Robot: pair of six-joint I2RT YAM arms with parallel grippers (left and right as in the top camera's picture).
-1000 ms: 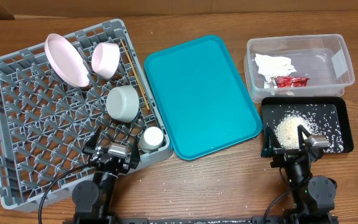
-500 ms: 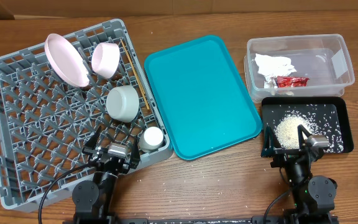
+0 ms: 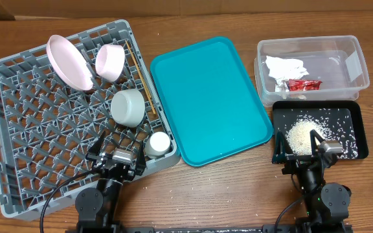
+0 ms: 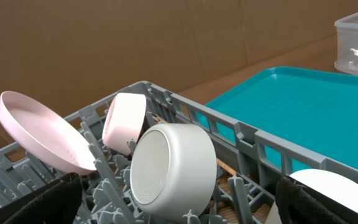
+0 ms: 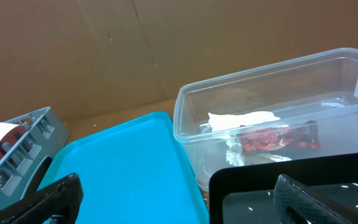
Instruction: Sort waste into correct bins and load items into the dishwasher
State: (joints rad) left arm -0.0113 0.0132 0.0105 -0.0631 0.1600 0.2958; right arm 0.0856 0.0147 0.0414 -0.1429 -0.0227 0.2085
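The grey dish rack [image 3: 18, 129] holds a large plate [image 3: 70, 61], a small pink bowl, a bowl [image 3: 128, 107] on its side, a cup [image 3: 158, 143] and chopsticks [image 3: 144, 84]. The clear tub [image 3: 361, 65] holds the white napkin [image 3: 287, 66] and red wrapper [image 3: 303, 84]. The black tray [image 3: 361, 139] holds rice [image 3: 300, 134]. No brown lump shows. My left gripper [image 3: 117, 155] is open and empty at the rack's near edge, facing the bowl [image 4: 173, 171]. My right gripper [image 3: 298, 147] is open and empty at the black tray's [image 5: 260, 177] near left corner.
The teal serving tray [image 3: 206, 97] lies bare between the rack and the bins. A few rice grains lie on the wooden table [image 3: 225, 194] near the front. A cardboard wall stands behind the table.
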